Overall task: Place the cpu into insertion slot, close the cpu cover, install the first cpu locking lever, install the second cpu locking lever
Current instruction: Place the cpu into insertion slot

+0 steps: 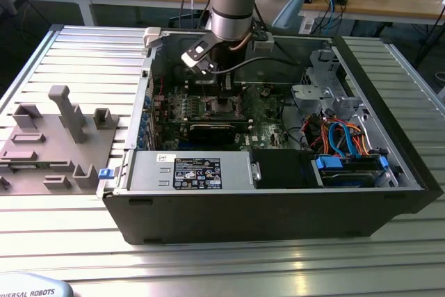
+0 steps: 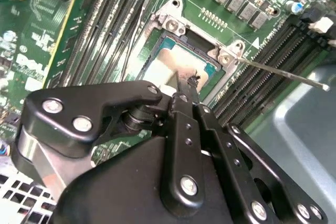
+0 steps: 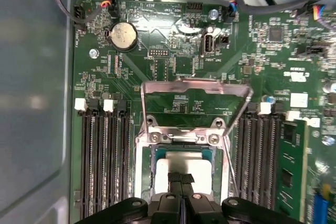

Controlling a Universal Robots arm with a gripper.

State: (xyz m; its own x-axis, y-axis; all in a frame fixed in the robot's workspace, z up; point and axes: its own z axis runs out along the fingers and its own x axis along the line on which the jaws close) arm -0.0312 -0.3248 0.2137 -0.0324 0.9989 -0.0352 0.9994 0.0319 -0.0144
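The cpu (image 3: 181,165), a silvery square chip, lies flat inside the insertion slot (image 3: 139,167) on the green board. My gripper (image 3: 181,178) is right over the chip, its black fingers pressed together with nothing between them and their tips a little above the chip's top face. The cpu cover (image 3: 195,83) stands swung up on its hinge, and the board shows through its window. A thin locking lever (image 2: 283,72) sticks out raised beside the socket. In the exterior view my gripper (image 1: 224,95) hangs inside the open computer case above the socket (image 1: 226,108).
Black memory slots (image 3: 102,156) flank the socket on both sides. A coin battery (image 3: 122,35) and cables lie beyond the cover. The case holds a long black card (image 1: 219,130), a power supply (image 1: 195,172) and a drive cage with blue and orange cables (image 1: 341,137). A grey fixture tray (image 1: 55,137) sits outside.
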